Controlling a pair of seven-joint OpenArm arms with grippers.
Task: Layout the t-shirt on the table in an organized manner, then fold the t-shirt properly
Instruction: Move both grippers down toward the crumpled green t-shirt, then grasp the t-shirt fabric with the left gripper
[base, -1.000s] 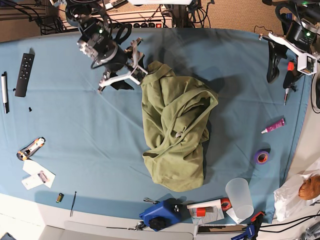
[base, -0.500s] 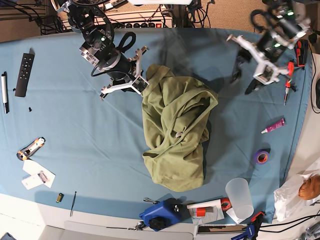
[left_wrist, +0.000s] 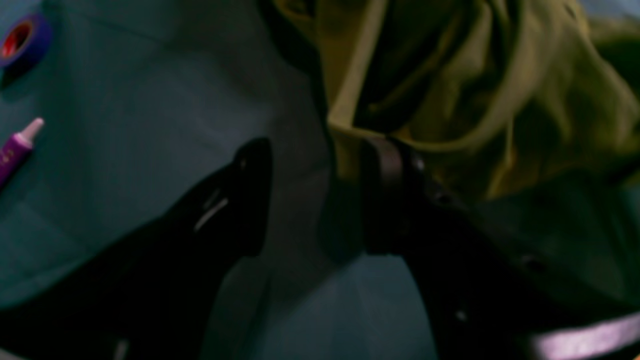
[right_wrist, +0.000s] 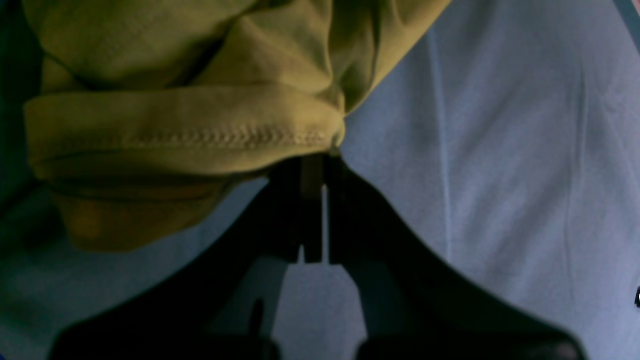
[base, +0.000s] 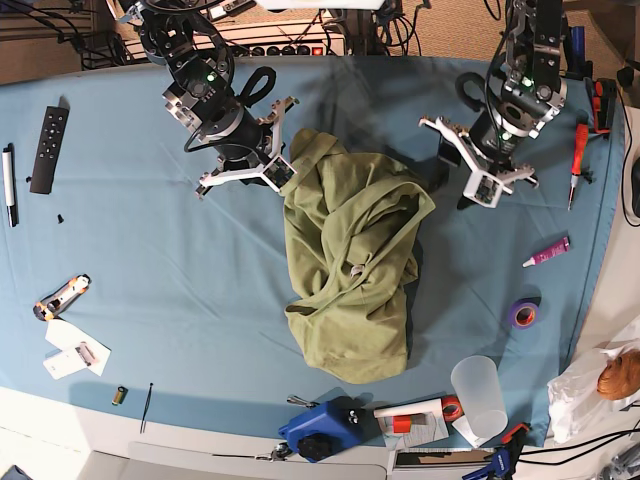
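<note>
The right end effector (right_wrist: 312, 172) is pinching the stitched hem of the t-shirt (base: 350, 265), crumpled mid-table (base: 180, 290), a seam only the right wrist view is catching, while the left end effector (left_wrist: 315, 195) is hovering open-jawed beside the t-shirt, gripping nothing.

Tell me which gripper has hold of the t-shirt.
The right gripper: its jaws are shut on the t-shirt hem. The left gripper hangs open beside the cloth.
</note>
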